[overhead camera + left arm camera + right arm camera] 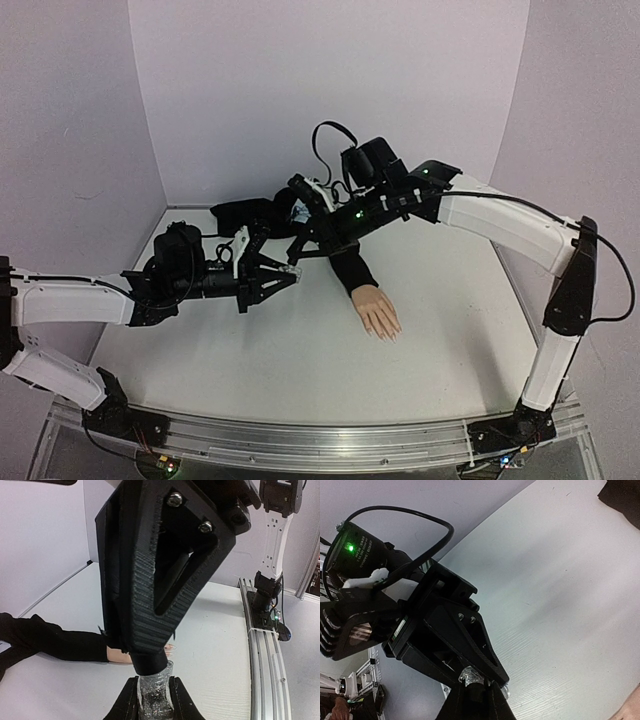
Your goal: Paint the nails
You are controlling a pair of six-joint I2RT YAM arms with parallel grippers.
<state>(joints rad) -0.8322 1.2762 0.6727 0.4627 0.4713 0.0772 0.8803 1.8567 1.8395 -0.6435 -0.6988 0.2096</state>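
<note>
The skin-coloured mannequin hand [378,310] lies on the table with its black sleeve [350,268] pointing back. Its pale nails [390,335] face the near edge. My left gripper [292,272] is shut on a small clear glittery bottle [155,697], held above the table to the left of the hand. My right gripper [298,255] is shut on the bottle's black cap [149,662], meeting the left gripper tip to tip. In the right wrist view my right gripper [479,684] clamps the cap with the bottle [472,672] just beyond. The hand shows to the right of the bottle [117,655].
A black cloth [240,215] lies at the back of the table by the wall. An aluminium rail [330,440] runs along the near edge and shows in the left wrist view [260,645]. White walls enclose the left, back and right sides.
</note>
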